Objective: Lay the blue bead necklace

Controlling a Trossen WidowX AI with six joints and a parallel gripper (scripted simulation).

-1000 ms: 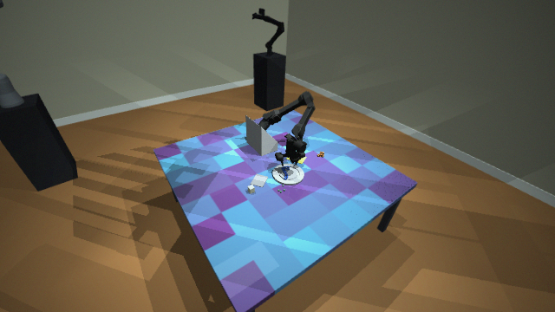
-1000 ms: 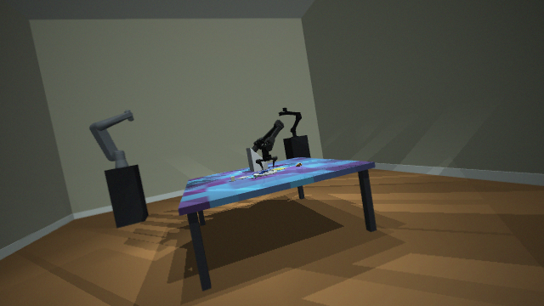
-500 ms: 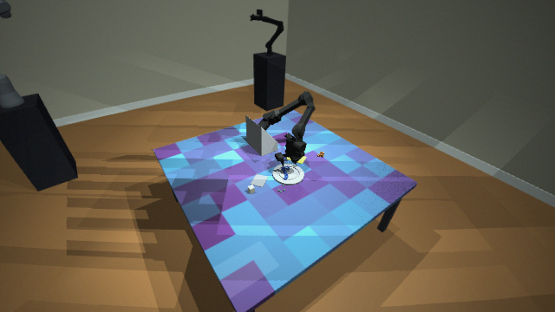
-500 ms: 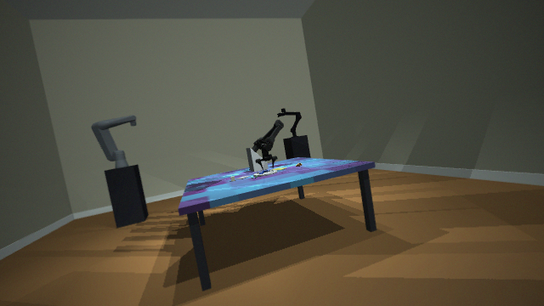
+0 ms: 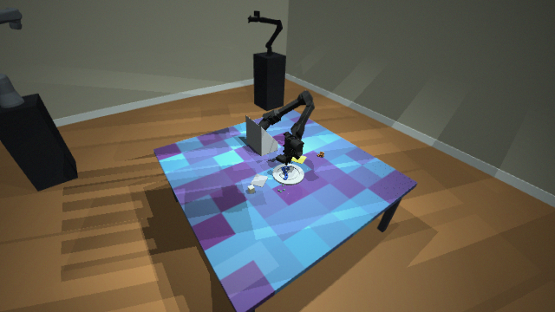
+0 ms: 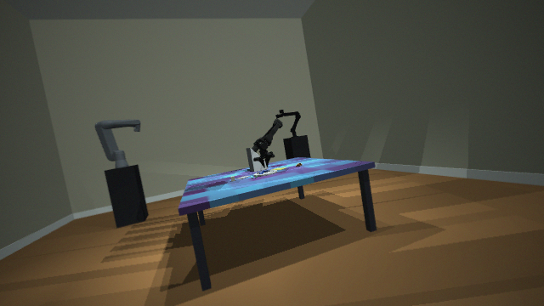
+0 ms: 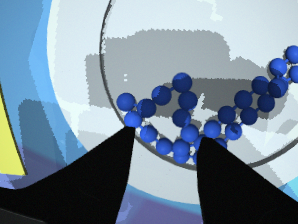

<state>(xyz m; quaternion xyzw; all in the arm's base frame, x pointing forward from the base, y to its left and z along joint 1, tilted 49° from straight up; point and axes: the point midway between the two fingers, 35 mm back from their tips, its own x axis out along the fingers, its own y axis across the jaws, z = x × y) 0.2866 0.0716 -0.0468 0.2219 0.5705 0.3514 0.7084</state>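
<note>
The round white bead board point(image 5: 297, 178) point(image 7: 75, 40) lies on the table, with a thin dark ring groove. The blue bead necklace point(image 5: 285, 172) point(image 7: 187, 100) lies bunched on the board. In the wrist view, part of it runs along the groove near the fingertips, and the rest loops inside the ring and stretches to the upper right. My gripper point(image 5: 286, 164) point(image 7: 166, 141) is partly open above the board's edge. Its left fingertip is beside the beads at the left end, and its right fingertip covers some beads. Several beads show between the tips, not pinched.
A yellow piece point(image 5: 299, 159) point(image 7: 9, 140) lies beside the board. An upright grey panel point(image 5: 255, 136) stands near the arm. A white flat piece point(image 5: 259, 180), a small pale cube point(image 5: 251, 189), tiny bits and an orange object point(image 5: 321, 154) lie around the board.
</note>
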